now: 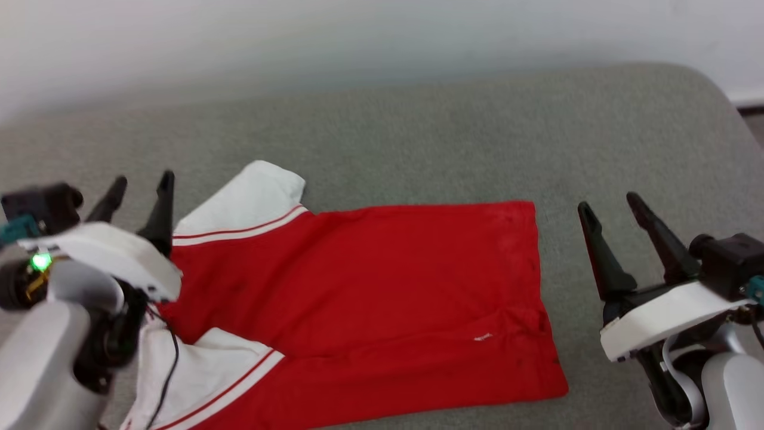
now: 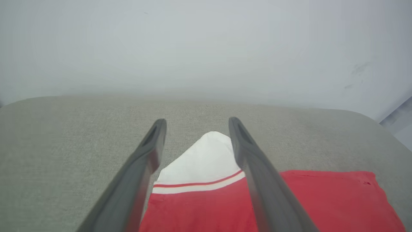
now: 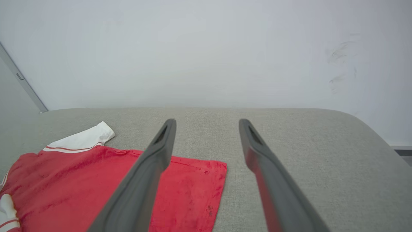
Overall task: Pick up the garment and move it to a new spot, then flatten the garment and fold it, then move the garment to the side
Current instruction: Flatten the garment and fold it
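Lying spread out and mostly flat, the shirt point(image 1: 358, 280) rests on the big grey cushion point(image 1: 418, 119); its plain red side faces up, its two white sleeves point to the robot's left, and its bottom edge point(image 1: 544, 286) is on the right; the far sleeve point(image 1: 256, 191) lies smooth, and the near sleeve point(image 1: 209, 364) is partly hidden behind the left arm. I think the shirt is light, soft and floppy; it will sag and bunch when lifted, so it wants two holds at once, well apart; good spots look like the two corners of the bottom edge, or the shoulders by the sleeves, pinching a bit of cloth up off the cushion. The left gripper point(image 1: 145, 177) hangs near the far sleeve, fingers spread wide, holding nothing; the right gripper point(image 1: 607, 201) sits just past the bottom edge, over bare cushion, fingers spread wide too, holding nothing; behind the cushion is a plain pale wall point(image 1: 298, 36).
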You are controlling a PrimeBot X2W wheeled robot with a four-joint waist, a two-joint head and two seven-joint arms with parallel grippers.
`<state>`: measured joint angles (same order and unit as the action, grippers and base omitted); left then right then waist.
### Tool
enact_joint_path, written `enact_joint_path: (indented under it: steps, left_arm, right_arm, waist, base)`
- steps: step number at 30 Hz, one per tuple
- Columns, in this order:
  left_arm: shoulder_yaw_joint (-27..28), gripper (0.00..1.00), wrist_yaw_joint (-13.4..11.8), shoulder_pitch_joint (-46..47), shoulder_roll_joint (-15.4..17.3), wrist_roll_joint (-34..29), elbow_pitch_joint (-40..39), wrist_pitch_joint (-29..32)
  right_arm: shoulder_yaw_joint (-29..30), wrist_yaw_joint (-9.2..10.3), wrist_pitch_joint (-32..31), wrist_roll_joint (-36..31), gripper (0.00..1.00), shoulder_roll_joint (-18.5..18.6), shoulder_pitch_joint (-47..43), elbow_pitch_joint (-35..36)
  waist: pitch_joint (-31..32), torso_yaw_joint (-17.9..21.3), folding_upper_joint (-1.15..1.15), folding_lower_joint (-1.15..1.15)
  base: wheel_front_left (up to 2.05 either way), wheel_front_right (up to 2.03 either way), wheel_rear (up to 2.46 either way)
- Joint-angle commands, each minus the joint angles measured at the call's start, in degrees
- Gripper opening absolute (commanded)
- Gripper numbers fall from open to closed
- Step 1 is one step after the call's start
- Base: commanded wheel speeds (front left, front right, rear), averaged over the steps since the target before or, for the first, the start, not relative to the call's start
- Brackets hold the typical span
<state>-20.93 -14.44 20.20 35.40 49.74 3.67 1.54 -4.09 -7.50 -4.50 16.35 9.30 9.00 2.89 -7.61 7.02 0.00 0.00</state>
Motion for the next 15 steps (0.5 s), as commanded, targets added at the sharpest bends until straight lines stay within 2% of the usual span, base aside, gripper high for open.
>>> enact_joint_path:
  steps: [1, 7, 12, 15]
  left_arm:
    - [0.03, 1.0, 0.74, 2.15, 0.38, -0.1, 0.69, 0.69]
    - [-1.18, 1.0, 5.08, 12.64, 1.81, 1.75, 5.02, 8.34]
    - [-2.8, 1.0, 8.68, 21.32, 3.13, 4.75, 9.95, 18.99]
    - [-4.54, 1.0, 9.16, 25.52, 3.86, 6.06, 12.92, 26.93]
  right_arm:
    - [0.1, 0.03, 0.82, -0.26, 1.0, -0.6, 1.13, 0.86]
    - [1.13, 0.03, 2.12, -1.33, 1.0, -2.16, 3.26, 2.92]
    - [1.39, 0.03, 2.79, -1.1, 1.0, -3.13, 4.66, 3.08]
    - [0.93, 0.04, 3.17, -0.81, 1.0, -3.52, 5.24, 2.73]
  waist:
    - [-5.17, 2.79, 0.0, 0.0]
    - [-11.77, 4.83, 0.0, 0.0]
    - [-15.48, 5.77, 0.0, 0.0]
    - [-16.97, 6.31, 0.0, 0.0]
  base:
    - [0.0, 0.0, 0.0]
    - [0.0, 0.0, 0.0]
    - [0.0, 0.0, 0.0]
    - [0.0, 0.0, 0.0]
